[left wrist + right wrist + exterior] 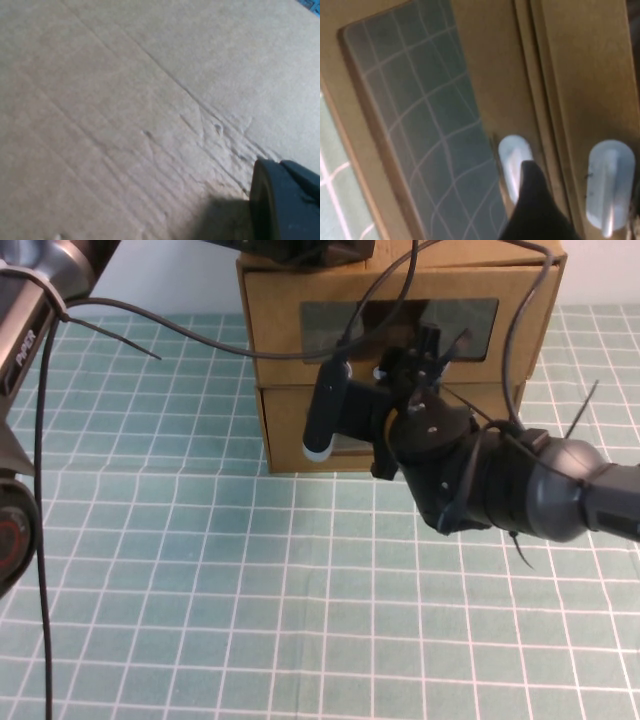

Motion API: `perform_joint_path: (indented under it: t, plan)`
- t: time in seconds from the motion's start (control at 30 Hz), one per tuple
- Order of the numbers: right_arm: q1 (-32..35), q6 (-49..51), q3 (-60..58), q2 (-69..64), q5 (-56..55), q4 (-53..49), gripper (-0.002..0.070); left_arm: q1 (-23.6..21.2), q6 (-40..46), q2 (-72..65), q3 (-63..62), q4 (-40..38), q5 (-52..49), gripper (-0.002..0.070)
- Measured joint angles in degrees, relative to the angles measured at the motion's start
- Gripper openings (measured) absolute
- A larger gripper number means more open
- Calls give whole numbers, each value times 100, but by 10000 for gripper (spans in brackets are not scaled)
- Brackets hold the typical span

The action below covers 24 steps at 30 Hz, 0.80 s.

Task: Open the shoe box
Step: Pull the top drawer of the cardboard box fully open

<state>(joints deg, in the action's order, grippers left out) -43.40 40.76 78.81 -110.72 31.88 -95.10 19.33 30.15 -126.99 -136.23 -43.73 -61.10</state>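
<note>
Two brown cardboard shoe boxes stand stacked at the back of the table. The upper box (pixel 400 315) and the lower box (pixel 285 430) each have a dark window in the front. My right gripper (pixel 375 410) is against the boxes' front, open, with nothing between its fingers. In the right wrist view its pale fingertips (pixel 610 185) lie either side of a cardboard seam (pixel 540 100), next to a window (pixel 420 110). My left gripper (pixel 282 202) hovers close over plain cardboard (pixel 125 110); only one dark finger shows there.
The green checked cloth (pixel 200 590) covers the table in front of the boxes. Black cables (pixel 200 335) hang across the boxes' front and down the left side. The left arm's body (pixel 20 350) stands at the left edge.
</note>
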Motion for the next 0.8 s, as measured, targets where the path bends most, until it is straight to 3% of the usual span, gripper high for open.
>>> perform_joint_path:
  t: [0.1, 0.2, 0.33, 0.37, 0.8]
  plan:
    - [0, 0, 205, -159, 67, 36, 366, -10, 0, 0, 0, 0, 19, -7]
    - [-9, -59, 349, -274, 222, 36, 312, -10, 10, 0, 0, 0, 19, -7]
    - [-21, -122, 414, -323, 448, -60, 130, -10, 10, -9, 0, 0, 19, -7]
    - [-21, -131, 423, -323, 457, -69, 113, -10, 10, -9, 0, 0, 19, -7]
    - [-485, -82, 450, -323, 1221, 409, 111, -58, 10, -9, 0, -11, -74, -7]
